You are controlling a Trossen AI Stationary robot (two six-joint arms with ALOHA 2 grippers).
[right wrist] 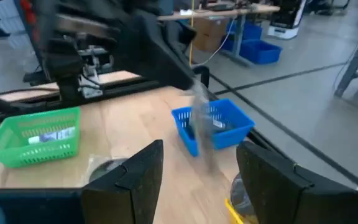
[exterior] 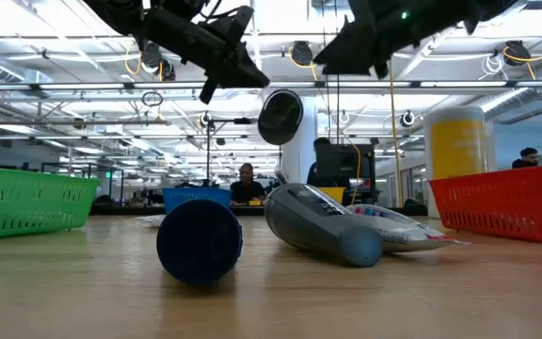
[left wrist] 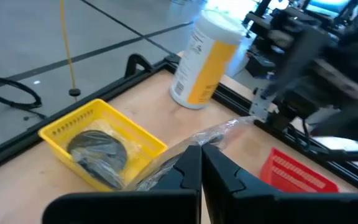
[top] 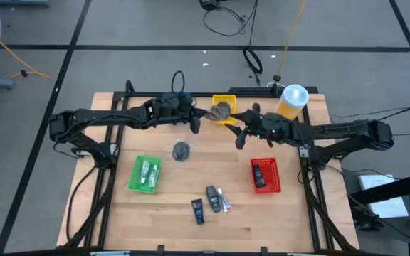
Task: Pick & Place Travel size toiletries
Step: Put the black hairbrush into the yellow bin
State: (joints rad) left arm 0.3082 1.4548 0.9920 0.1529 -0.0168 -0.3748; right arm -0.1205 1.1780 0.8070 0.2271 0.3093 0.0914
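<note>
Your left gripper (top: 194, 122), pinched shut on a clear packet (left wrist: 219, 132), hangs with the yellow tray (top: 223, 102) at its 2 o'clock, farther from it than the right gripper (top: 239, 136), which waits open at the tray's 5 o'clock.

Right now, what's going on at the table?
The robot is sorting toiletries into trays. The left gripper is shut on a clear plastic packet, held in the air beside the yellow tray, which already holds a grey disc. The right gripper hangs open near the big yellow bottle. Another grey disc and three small bottles and tubes lie loose on the table.
</note>
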